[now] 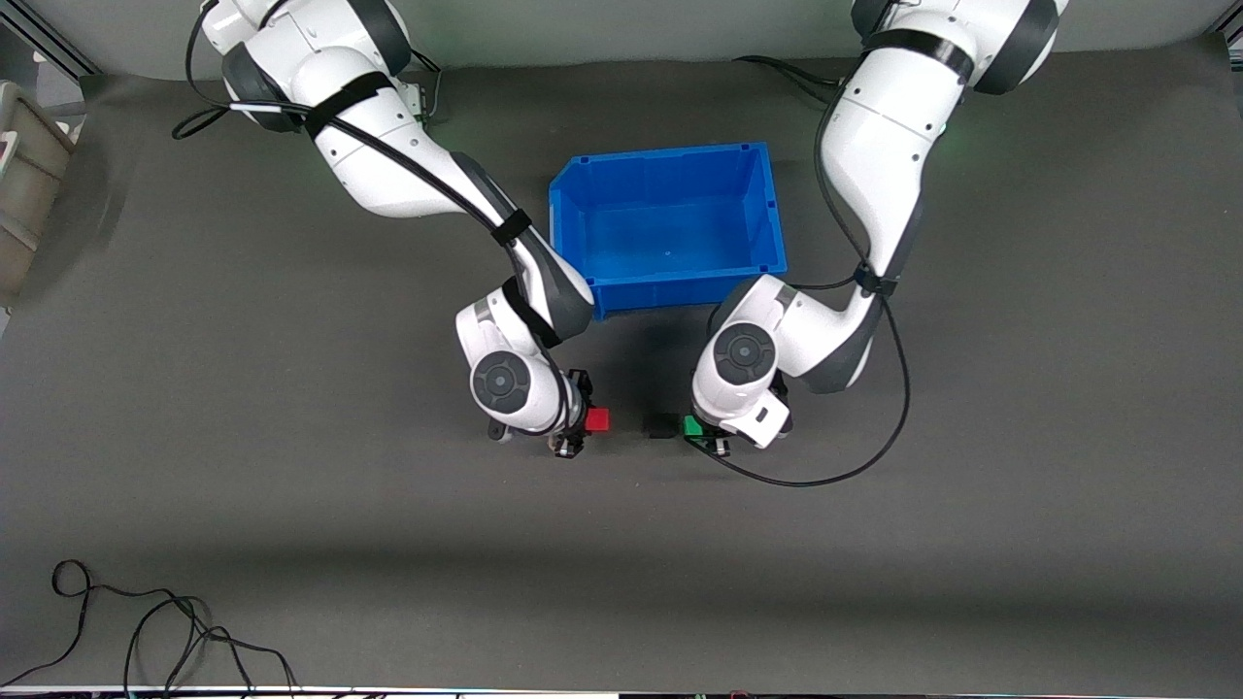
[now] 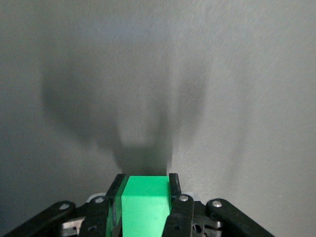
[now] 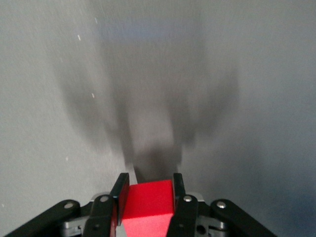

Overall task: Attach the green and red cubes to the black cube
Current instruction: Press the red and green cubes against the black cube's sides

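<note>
Nearest the front camera, loose black cables (image 1: 146, 631) lie on the desk (image 1: 291, 505) at the right arm's end. Farther from the camera, in the middle of the desk, three cubes sit in a row. The right gripper (image 1: 575, 427) is closed on the red cube (image 1: 597, 419), which is pinched between its fingers (image 3: 120, 190) in the right wrist view, where the red cube (image 3: 147, 200) fills the gap. The black cube (image 1: 661, 426) rests on the desk between the two coloured ones, apart from the red cube. The left gripper (image 1: 707, 434) clamps the green cube (image 1: 692, 426), held just beside the black cube; whether they touch I cannot tell. Its fingers (image 2: 174, 187) flank the green cube (image 2: 144, 200). Farther still stands a blue bin (image 1: 680, 291).
</note>
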Tool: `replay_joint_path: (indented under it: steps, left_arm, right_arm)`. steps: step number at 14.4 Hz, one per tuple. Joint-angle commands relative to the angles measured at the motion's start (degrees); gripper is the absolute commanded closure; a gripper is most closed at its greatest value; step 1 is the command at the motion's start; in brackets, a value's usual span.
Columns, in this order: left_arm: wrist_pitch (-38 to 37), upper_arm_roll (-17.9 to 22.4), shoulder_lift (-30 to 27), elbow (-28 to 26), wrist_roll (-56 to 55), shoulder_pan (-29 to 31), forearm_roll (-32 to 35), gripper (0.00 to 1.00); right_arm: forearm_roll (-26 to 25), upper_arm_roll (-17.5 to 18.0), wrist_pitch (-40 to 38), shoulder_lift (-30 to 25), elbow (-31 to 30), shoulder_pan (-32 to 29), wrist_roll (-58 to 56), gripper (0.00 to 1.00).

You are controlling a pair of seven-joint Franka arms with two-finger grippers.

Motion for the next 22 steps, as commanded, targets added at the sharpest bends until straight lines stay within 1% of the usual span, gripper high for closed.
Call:
replay_joint_path:
  steps: [1,3,12,22]
  left_arm:
    - [1.07,1.00,1.00,1.01,-1.30,-1.10,0.50,1.00]
    - [1.08,1.00,1.09,1.01,-1.30,-1.10,0.41,1.00]
    - [1.08,1.00,1.17,1.36,-1.30,-1.89,-0.03,1.00]
    - [1.08,1.00,1.17,1.53,-1.39,-1.98,-0.38,1.00]
  right_arm:
    - [-0.65,-0.43,0.62,4.49,6.72,1.60,5.07,1.00]
    - [-0.65,-0.43,0.62,5.90,8.84,1.87,5.78,1.00]
    - [-0.65,-0.43,1.50,6.96,9.81,1.96,5.87,1.00]
    - [-0.74,-0.34,2.64,7.31,9.72,4.07,5.87,1.00]
